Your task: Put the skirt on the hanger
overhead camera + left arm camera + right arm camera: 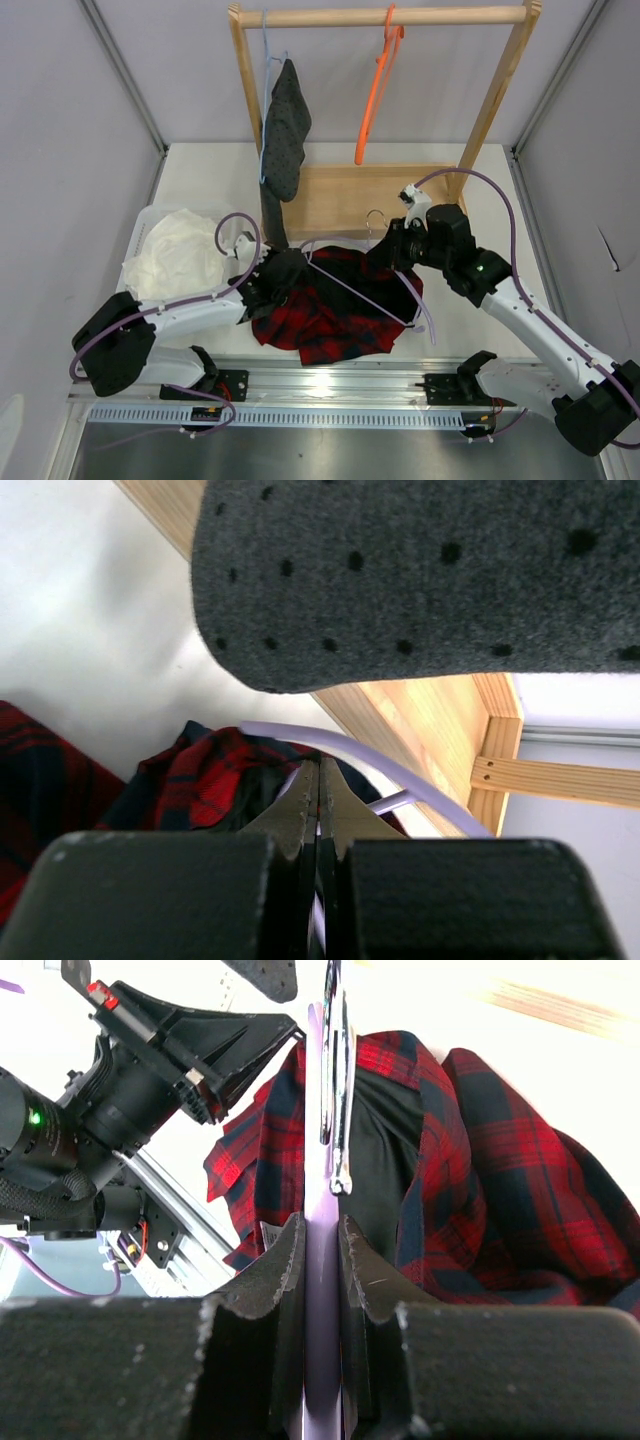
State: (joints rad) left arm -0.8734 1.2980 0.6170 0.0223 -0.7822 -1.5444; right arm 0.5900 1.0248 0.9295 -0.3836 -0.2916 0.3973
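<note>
The red-and-black plaid skirt (340, 310) lies bunched on the table between the arms. It also shows in the left wrist view (190, 775) and the right wrist view (500, 1190). The pale lilac hanger (360, 292) lies across it, its metal hook (375, 215) pointing away. My right gripper (388, 245) (322, 1222) is shut on the hanger's neck (322, 1290), just below the hook (338, 1080). My left gripper (283, 272) (320, 770) is shut at the hanger's left end. A thin strip of the lilac hanger shows between its pads, and the hanger arm (400, 770) curves just past its tips.
A wooden rack (385, 17) stands at the back on a wooden base (350, 195). It carries a dark grey dotted garment (287, 125) on a light blue hanger and an orange hanger (378, 90). A white cloth (180, 250) lies in a basket at the left.
</note>
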